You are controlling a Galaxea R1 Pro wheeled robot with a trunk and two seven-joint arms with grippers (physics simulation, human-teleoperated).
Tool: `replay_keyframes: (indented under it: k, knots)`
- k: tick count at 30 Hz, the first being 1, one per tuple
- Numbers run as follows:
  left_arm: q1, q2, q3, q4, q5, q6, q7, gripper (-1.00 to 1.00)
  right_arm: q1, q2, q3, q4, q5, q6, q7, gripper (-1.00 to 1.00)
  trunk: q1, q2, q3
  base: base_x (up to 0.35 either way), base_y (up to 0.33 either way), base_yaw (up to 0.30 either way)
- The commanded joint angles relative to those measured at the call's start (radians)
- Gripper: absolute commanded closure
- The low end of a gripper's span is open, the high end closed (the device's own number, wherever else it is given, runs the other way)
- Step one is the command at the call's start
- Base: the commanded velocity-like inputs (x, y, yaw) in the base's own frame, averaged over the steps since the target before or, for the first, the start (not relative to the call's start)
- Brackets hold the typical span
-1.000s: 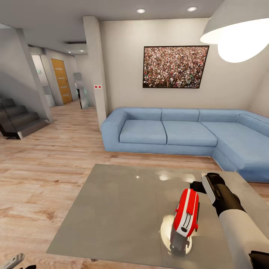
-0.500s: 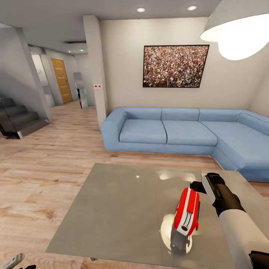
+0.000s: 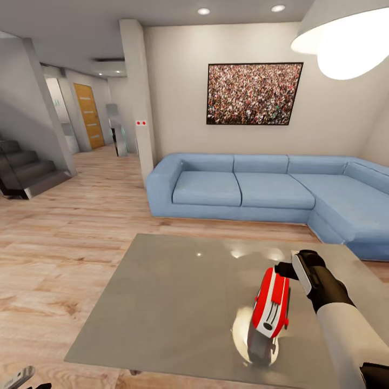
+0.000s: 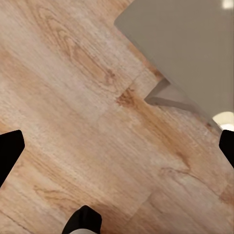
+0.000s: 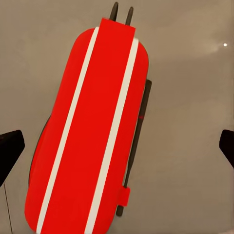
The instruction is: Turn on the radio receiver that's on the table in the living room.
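Hovering over the radio receiver [image 5: 90,131]: right gripper [image 5: 117,146] released, jaws spread wide, radio off-centre between the fingertips but below them, no contact. Radio stands on the table [image 3: 173,302], just beside the right gripper in head view. Left gripper [image 4: 117,146] also spread open, over floor [image 4: 73,112] near the table corner.

White right forearm [image 3: 346,335], black wrist, white band, seemingly black fingertips [image 5: 9,148]

Red radio receiver [image 3: 272,308] upright on grey table [image 3: 173,302]
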Motion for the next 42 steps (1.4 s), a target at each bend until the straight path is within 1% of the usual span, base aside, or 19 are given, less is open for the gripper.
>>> replay_keyframes:
  k: [1, 15, 26, 32, 33, 37, 42]
  knots:
    - [0.000, 0.000, 0.000, 0.000, 0.000, 0.000, 0.000, -1.00, 0.000, 0.000, 0.000, 0.000, 0.000, 0.000, 0.000, -1.00, 0.004, -0.007, -0.003, 0.000, 0.000, 0.000]
    - [0.000, 0.001, 0.001, 0.000, 0.000, 0.001, 0.000, -1.00, 0.000, 0.000, 0.000, 0.000, -0.001, 0.000, -0.001, -1.00, 0.058, -0.105, -0.047, 0.000, 0.000, 0.000]
    - [0.000, 0.001, 0.002, 0.000, 0.000, 0.000, 0.000, -1.00, 0.000, 0.000, 0.000, 0.000, -0.001, 0.000, -0.001, -1.00, 0.058, -0.105, -0.047, 0.000, 0.000, 0.000]
    - [0.000, 0.001, 0.003, 0.000, 0.000, 0.000, 0.001, -1.00, 0.000, 0.001, 0.002, 0.000, -0.001, -0.001, 0.000, -1.00, 0.081, -0.147, -0.066, 0.000, 0.000, 0.000]
    - [0.000, 0.001, 0.003, 0.000, 0.000, 0.000, 0.001, -1.00, 0.000, 0.001, 0.008, -0.001, -0.001, -0.001, 0.001, -1.00, 0.084, -0.154, -0.069, 0.000, 0.000, 0.000]
    - [0.000, 0.001, 0.003, 0.000, 0.000, 0.000, 0.001, -1.00, 0.000, 0.002, 0.036, -0.002, 0.000, -0.002, 0.003, -1.00, 0.084, -0.154, -0.069, 0.000, 0.000, 0.000]
    - [0.000, 0.001, 0.003, -0.001, 0.000, 0.000, 0.002, -1.00, 0.000, 0.003, 0.052, -0.005, -0.002, -0.004, 0.008, -1.00, 0.084, -0.154, -0.069, 0.000, 0.000, 0.000]
